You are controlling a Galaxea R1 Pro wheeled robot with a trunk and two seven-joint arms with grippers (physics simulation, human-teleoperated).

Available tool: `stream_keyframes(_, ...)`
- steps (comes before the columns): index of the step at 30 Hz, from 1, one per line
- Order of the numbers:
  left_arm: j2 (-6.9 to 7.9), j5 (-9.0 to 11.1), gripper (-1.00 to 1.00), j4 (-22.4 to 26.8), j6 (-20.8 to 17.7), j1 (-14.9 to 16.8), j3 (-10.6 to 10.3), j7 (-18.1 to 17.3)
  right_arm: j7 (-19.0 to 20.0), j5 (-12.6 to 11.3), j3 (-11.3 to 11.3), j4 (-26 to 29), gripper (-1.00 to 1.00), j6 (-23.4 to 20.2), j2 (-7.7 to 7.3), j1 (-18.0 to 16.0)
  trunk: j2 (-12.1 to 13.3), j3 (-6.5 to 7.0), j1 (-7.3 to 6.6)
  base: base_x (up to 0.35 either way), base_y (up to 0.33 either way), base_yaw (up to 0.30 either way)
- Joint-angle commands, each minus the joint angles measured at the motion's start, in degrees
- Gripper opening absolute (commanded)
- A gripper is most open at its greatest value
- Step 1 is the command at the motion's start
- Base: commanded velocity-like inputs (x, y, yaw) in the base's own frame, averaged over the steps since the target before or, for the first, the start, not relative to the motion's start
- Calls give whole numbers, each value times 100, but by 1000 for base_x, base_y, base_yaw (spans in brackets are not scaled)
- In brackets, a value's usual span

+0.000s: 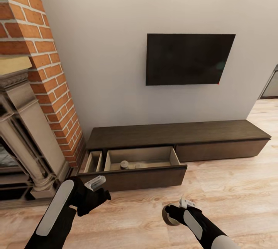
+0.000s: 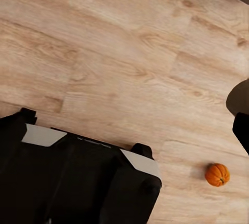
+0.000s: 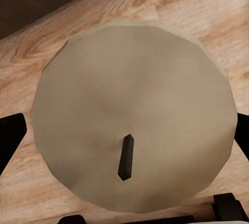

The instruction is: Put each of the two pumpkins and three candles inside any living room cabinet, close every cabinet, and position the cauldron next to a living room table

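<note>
Right gripper (image 1: 175,212) grasps 1 candle (image 3: 132,125); left gripper (image 1: 96,187) state unclear; cabinet (image 1: 133,172) drawer open, pumpkin (image 2: 217,174) on floor (image 2: 104,52).

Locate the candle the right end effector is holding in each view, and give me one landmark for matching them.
Head view: the candle sits low, right of centre, in the right end effector.
Right wrist view: its cream top and dark wick take up the middle.
Left wrist view: I make out floor and a pumpkin.
Shared landmark: the wood plank floor.
</note>
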State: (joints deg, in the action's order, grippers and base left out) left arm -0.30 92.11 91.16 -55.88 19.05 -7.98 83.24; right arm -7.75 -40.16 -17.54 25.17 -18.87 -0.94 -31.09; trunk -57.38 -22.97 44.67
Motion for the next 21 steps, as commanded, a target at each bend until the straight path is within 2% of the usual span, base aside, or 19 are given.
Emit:
stream_keyframes(1,-13,17,100,-1,-51,7,-2,65,-51,-62,-48,15,-100,-13,-6,-2,37,12,-22,0,0,0)
stream_keyframes(4,-29,-89,100,-15,-44,4,-39,73,-54,-63,-48,15,-100,-7,-4,-2,157,66,-88,0,0,0)
stream_keyframes(7,-37,-348,100,-49,10,3,-191,72,-63,-62,-48,13,-100,2,0,-2,278,119,-154,0,0,0)
stream_keyframes(12,-40,-312,100,-68,36,2,-275,68,-84,-62,-48,11,-100,18,0,-2,478,209,-264,0,0,0)
stream_keyframes(15,-40,-285,100,-71,48,2,-325,63,-86,-62,-48,8,-100,21,-2,-2,478,209,-264,0,0,0)
stream_keyframes(17,-40,-282,100,-68,49,2,-395,56,-86,-62,-48,7,-100,22,-2,-2,478,209,-264,0,0,0)
stream_keyframes(21,-34,-287,100,-60,58,2,-680,-64,-83,-62,-50,10,-100,28,-2,-4,478,209,-264,66,0,0)
